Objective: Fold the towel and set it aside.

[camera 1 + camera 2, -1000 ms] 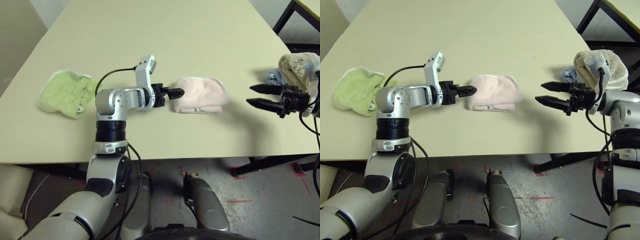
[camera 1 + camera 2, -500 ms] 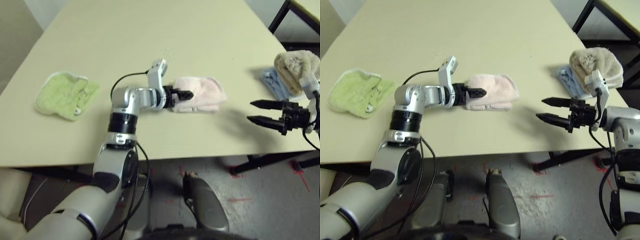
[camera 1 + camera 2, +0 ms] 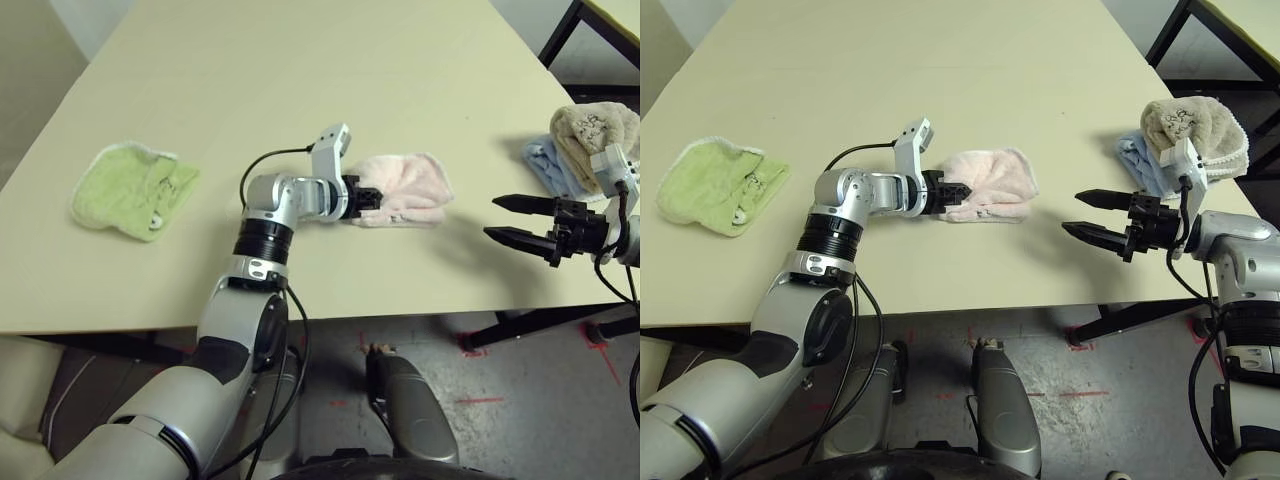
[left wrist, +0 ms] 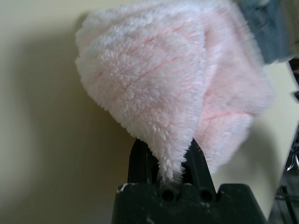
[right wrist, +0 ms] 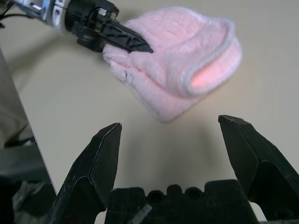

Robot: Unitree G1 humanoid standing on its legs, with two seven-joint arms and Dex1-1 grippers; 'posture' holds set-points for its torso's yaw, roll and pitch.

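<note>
Towel pinched at its edge by left tool

The left tool (image 4: 168, 163) is clamped on the pink towel (image 4: 145, 70), its two black fingers closed around a bunched tuft of the fluffy cloth. The right tool (image 5: 170, 168) has its fingers spread wide apart, with nothing between them; it is held clear of the towel, on the towel's right-hand side.

The towel lies folded on the tabletop (image 3: 300, 270), between the two tools. Its left side is drawn in between the left tool's fingers, and the rest of it spreads away from their tips toward the robot's right. Well to the left on the tabletop is a light green cloth (image 3: 125, 190). Over to the right, a beige cloth (image 3: 1190, 130) sits against a blue cloth (image 3: 1140, 165), beyond the right tool.
</note>
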